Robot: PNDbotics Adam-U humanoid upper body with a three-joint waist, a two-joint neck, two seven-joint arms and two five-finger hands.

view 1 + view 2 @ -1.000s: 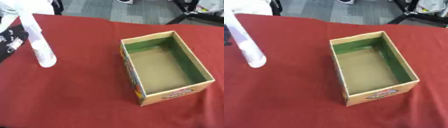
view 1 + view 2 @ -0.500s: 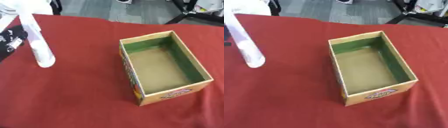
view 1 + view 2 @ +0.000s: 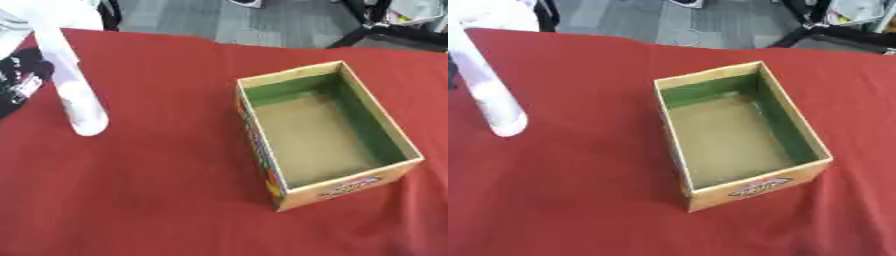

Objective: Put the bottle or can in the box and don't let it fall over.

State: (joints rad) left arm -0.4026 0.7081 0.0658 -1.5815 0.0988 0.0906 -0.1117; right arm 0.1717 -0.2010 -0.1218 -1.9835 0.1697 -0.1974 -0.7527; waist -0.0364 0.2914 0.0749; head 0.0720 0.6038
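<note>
A tall white bottle (image 3: 77, 95) stands on the red tablecloth at the left, leaning a little in the view. Something white, like a sleeve (image 3: 48, 12), covers its top at the upper left corner. My left hand (image 3: 19, 80), black with silver parts, shows at the left edge just beside the bottle, apart from it. An open cardboard box (image 3: 348, 188) with green inner walls and a printed outside stands right of centre, with nothing in it. My right hand is out of view.
The red tablecloth (image 3: 166, 190) runs from the bottle across to the box. Beyond the table's far edge lie grey floor and dark stand legs (image 3: 815, 30).
The whole picture has shifted slightly, so the camera moved. The bottle, the box and my left hand keep their places.
</note>
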